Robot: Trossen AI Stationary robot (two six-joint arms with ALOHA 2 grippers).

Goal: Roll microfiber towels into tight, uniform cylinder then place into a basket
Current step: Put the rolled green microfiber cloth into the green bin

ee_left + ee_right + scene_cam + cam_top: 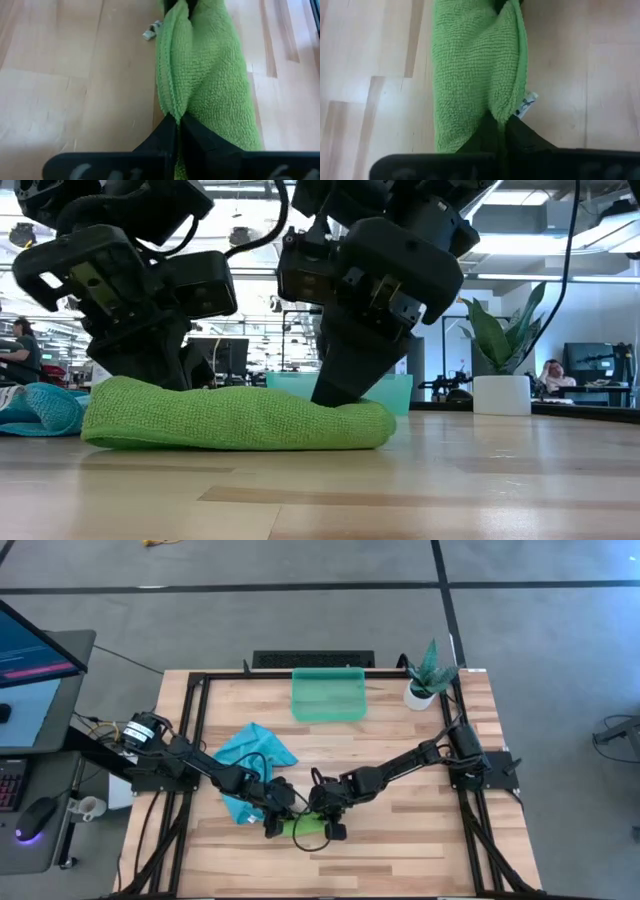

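The lime green towel [235,418] lies rolled into a long loose cylinder on the table near its front edge, also seen in the high view [305,828]. My left gripper [177,125] is shut on the roll's left end. My right gripper [502,125] is shut on its right end, beside a small white tag [526,106]. The blue towel [255,752] lies crumpled on the table behind the left arm. The teal basket [328,695] stands at the far middle. My left gripper pinches the roll's hemmed outer edge [172,102] at the left end between its two fingers. The fingers [150,365] slant down from the table's left, along the roll. The roll lies flat on the table. My right gripper pinches the hemmed outer edge [514,105] at the roll's right end, next to the tag. Its fingers [345,380] slant down from the table's right, along the roll. That end of the roll rests on the table.
A white pot with a green plant [425,680] stands at the far right corner. A black frame [195,700] runs around the tabletop's edges. Bare wood lies between the roll and the basket.
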